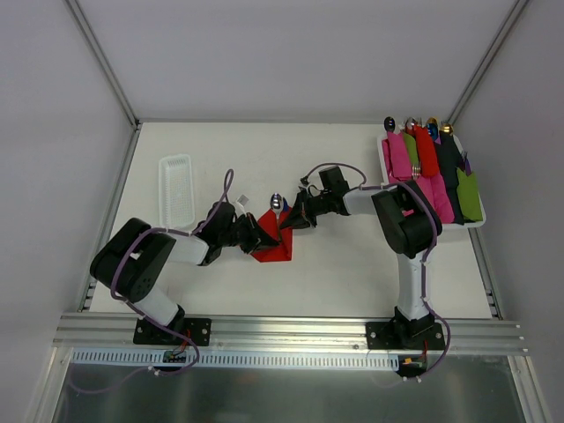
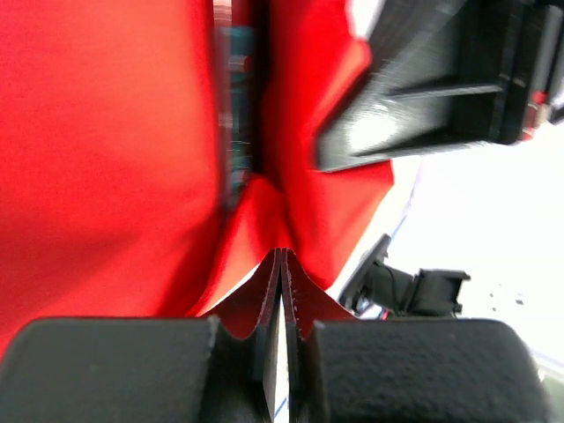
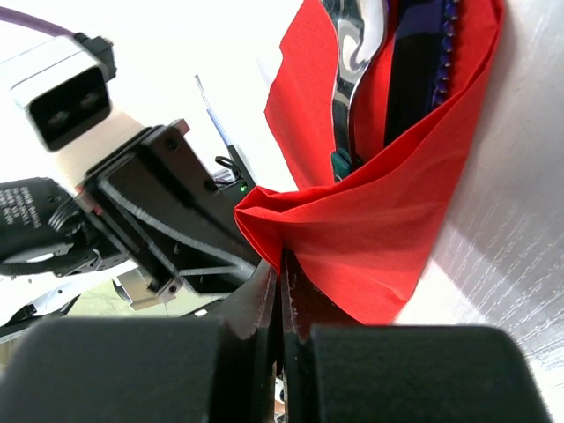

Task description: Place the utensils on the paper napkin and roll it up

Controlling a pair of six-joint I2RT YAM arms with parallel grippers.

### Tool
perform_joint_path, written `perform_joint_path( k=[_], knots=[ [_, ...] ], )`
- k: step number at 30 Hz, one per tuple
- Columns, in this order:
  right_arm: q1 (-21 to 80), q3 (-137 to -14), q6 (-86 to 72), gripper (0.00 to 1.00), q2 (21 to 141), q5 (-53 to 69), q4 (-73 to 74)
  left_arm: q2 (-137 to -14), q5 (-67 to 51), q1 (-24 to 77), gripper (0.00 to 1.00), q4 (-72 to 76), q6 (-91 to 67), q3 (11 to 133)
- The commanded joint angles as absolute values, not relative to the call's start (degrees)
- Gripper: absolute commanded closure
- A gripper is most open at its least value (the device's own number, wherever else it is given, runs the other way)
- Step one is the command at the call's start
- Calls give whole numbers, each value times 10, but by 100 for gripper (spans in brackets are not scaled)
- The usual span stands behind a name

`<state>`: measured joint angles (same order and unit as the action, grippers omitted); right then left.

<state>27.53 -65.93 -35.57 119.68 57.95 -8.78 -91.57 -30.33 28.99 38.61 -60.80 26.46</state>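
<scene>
The red paper napkin (image 1: pixel 278 248) lies partly folded at the table's middle, between both grippers. A silver spoon (image 1: pixel 277 202) sticks out of its far end; in the right wrist view that spoon (image 3: pixel 355 53) rests inside the napkin's (image 3: pixel 397 220) fold beside a dark blue-handled utensil (image 3: pixel 414 70). My left gripper (image 1: pixel 262 236) is shut, its tips (image 2: pixel 280 257) pinching an edge of the napkin (image 2: pixel 106 132). From the other side my right gripper (image 1: pixel 288 222) is shut too, its tips (image 3: pixel 282 260) nipping a folded corner.
A white ribbed tray (image 1: pixel 176 189) lies at the back left. At the back right a white tray (image 1: pixel 477 222) holds several rolled bundles in pink, red, green and dark colours. The two grippers are almost touching over the napkin.
</scene>
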Motion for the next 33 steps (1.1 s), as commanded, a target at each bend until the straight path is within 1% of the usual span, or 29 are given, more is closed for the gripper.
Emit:
perform_joint_path(
  k=[1, 14, 33],
  knots=[
    [279, -674, -361, 100, 1190, 588, -98, -893, -280, 278, 100, 354, -597, 248],
    [291, -686, -371, 100, 1205, 580, -98, -910, -246, 269, 100, 291, -597, 245],
    [311, -701, -415, 100, 1240, 559, -122, -935, -249, 266, 100, 287, -592, 246]
  ],
)
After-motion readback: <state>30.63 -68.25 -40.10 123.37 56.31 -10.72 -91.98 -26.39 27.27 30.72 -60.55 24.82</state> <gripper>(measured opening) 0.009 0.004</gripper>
